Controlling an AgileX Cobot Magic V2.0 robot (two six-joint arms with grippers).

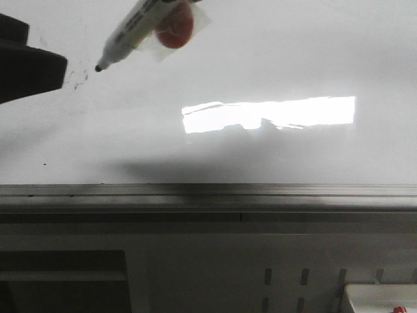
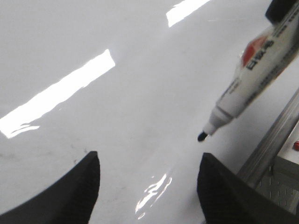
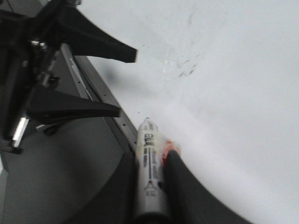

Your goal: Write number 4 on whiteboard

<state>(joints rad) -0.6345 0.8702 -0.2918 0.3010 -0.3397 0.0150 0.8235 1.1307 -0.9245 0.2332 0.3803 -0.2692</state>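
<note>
The whiteboard is glossy white with a bright rectangular reflection. I see no drawn 4 on it, only faint grey smudges, which also show in the right wrist view. My right gripper is shut on a white marker with a red patch. The marker slants down to the left, and its black tip is close to the board beside the smudges; I cannot tell if it touches. My left gripper is open and empty over the board, just left of the tip.
A grey metal edge rail runs along the board's near side, with a dark frame and a slotted panel below it. A white box with red bits sits at the bottom right. The left arm sits at the board's left edge.
</note>
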